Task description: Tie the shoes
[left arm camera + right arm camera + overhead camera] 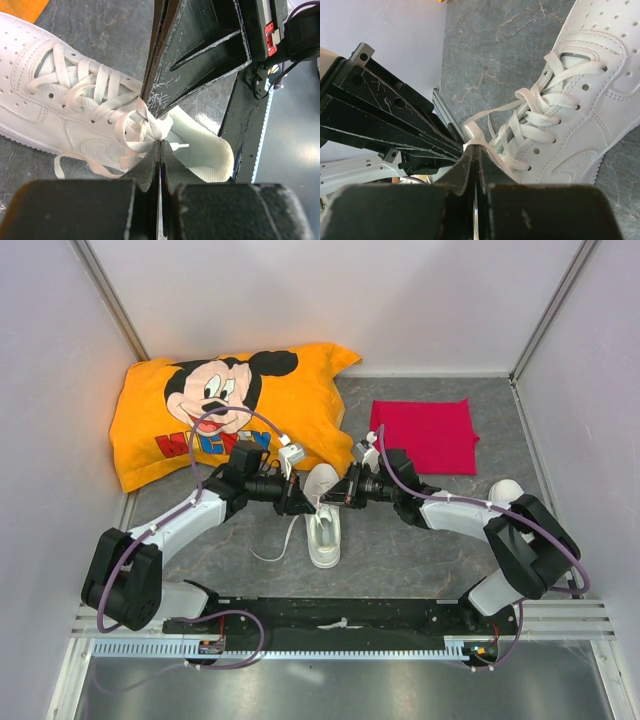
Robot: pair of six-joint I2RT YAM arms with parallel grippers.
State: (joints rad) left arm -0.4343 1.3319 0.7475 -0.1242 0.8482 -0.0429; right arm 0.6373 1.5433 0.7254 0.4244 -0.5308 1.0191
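A grey, stone-patterned table (400, 540) lay boxed in by pale walls (350, 300), with an orange Mickey pillow (140, 430) at the far left and a red cloth (425, 435) folded at the far right, both close to the work. Two white shoes were visible, one partly hidden behind the right arm, the other standing upright in the middle just ahead of the arm bases, toe towards the far wall and heel towards the arms. That position put it between both arms, so each could reach the laces (540, 107) from its own side. The left gripper (159, 144) was pressed narrow, its jaws closed on a strand of lace just above the tongue. The right gripper (472, 147) was likewise clamped tight on a strand or small loop of lace, tip to tip with the other. Holding the two pinches this close over the top eyelets looked like the crossing or knotting stage, not a finished bow. One loose end trailed on the table left of the shoe. There was no true container here; the shoe's mouth showed only white lining and nothing inside.
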